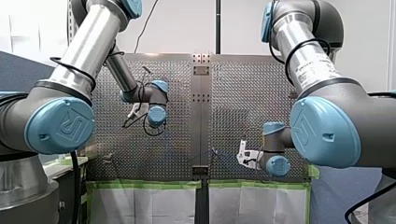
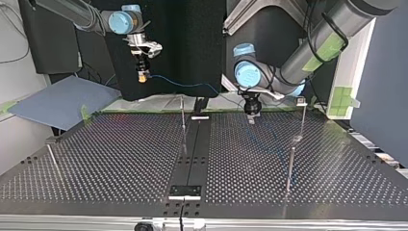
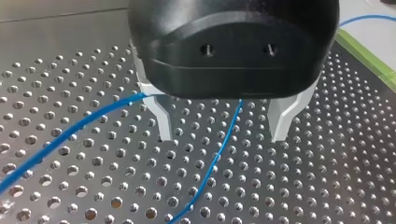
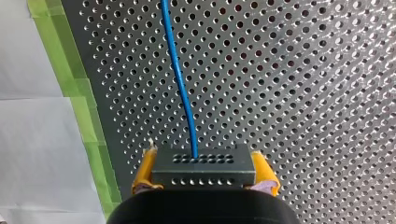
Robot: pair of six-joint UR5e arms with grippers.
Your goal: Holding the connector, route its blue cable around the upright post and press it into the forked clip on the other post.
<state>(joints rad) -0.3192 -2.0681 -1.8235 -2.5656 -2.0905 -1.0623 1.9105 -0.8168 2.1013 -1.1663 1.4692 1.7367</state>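
My right gripper (image 4: 204, 154) has its yellow pads shut on a dark connector block (image 4: 205, 170). A blue cable (image 4: 180, 79) leaves the block and runs ahead over the perforated plate. In the top view my right gripper (image 2: 141, 73) hangs above the table's far edge at the left, and the cable (image 2: 192, 87) sags toward my left gripper (image 2: 250, 114). In the left wrist view my left gripper (image 3: 222, 138) stands open just above the plate, and the cable (image 3: 219, 154) passes between its pale fingers (image 3: 162, 122). Thin upright posts stand at mid-table (image 2: 183, 120) and at the right (image 2: 302, 118).
A dark centre strip (image 2: 192, 154) splits the perforated table. Two more thin posts stand at the top view's left (image 2: 53, 161) and right front (image 2: 290, 168). Green tape (image 4: 84, 107) lines the table edge beside my right gripper. A blue-grey sheet (image 2: 57, 101) lies beyond the far left corner.
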